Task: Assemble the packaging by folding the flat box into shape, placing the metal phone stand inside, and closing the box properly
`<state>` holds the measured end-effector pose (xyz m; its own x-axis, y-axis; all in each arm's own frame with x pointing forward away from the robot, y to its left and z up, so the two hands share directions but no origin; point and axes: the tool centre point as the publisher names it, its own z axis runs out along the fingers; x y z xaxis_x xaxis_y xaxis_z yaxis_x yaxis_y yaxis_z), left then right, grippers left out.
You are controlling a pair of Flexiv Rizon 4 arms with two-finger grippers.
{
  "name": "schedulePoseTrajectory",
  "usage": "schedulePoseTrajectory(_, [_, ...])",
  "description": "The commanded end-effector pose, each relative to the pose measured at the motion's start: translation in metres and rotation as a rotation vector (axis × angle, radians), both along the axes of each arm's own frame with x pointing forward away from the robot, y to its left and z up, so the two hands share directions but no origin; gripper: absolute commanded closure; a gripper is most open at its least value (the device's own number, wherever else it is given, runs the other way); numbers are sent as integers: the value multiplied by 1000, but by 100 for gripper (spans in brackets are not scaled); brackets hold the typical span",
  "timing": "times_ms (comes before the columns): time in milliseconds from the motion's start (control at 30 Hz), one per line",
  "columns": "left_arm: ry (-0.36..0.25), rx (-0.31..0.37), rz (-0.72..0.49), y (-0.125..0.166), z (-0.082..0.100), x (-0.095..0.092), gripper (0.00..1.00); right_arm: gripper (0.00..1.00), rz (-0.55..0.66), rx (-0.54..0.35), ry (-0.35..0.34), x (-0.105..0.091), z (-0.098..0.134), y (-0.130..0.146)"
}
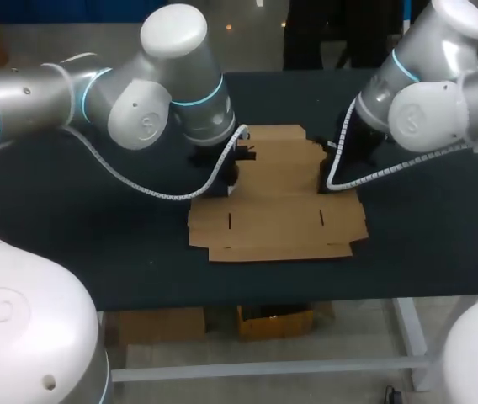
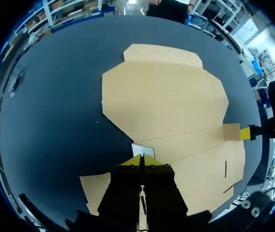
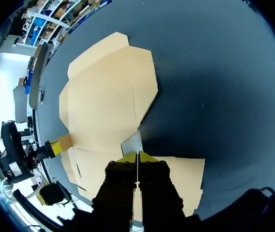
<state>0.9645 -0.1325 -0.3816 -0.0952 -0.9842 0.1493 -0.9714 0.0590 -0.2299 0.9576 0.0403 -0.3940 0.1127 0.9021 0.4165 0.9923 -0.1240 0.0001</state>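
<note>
Since it is unfolded, the flat box [image 1: 277, 210] lies as a single cardboard sheet on the dark table [image 1: 96, 227], roughly at its middle, so it forms no container as it lies. Its near panel bears two short slits [image 1: 230, 220], one toward each side.

The left arm [image 1: 96, 93] comes down at the sheet's left edge and the right arm [image 1: 441, 93] at its right edge. In the left wrist view, the left tool [image 2: 141, 160] has its yellow tips pressed together on a small side tab [image 2: 142, 149] of the cardboard. The right tool [image 3: 137, 156] likewise pinches the opposite tab [image 3: 132, 143].

Bare table surrounds the sheet on every side. The widest stretches run left and right of it, beyond the two arms. The sheet's near edge sits back from the table's front edge, and its far flap stops short of the rear edge.

Count: one box, two arms, two tools, two pinched tabs.
</note>
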Motion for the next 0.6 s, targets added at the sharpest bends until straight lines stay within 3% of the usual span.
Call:
schedulePoseTrajectory(33, [6,15,30,4,11,2,100,100,14,51,21,4,4,-16])
schedulePoseTrajectory(367, [22,28,98,16,18,-2,100,100,27,101,41,5,8,-38])
schedulePoseTrajectory(600, [39,4,132,25,30,-21,100,100,28,122,58,-4,15,-53])
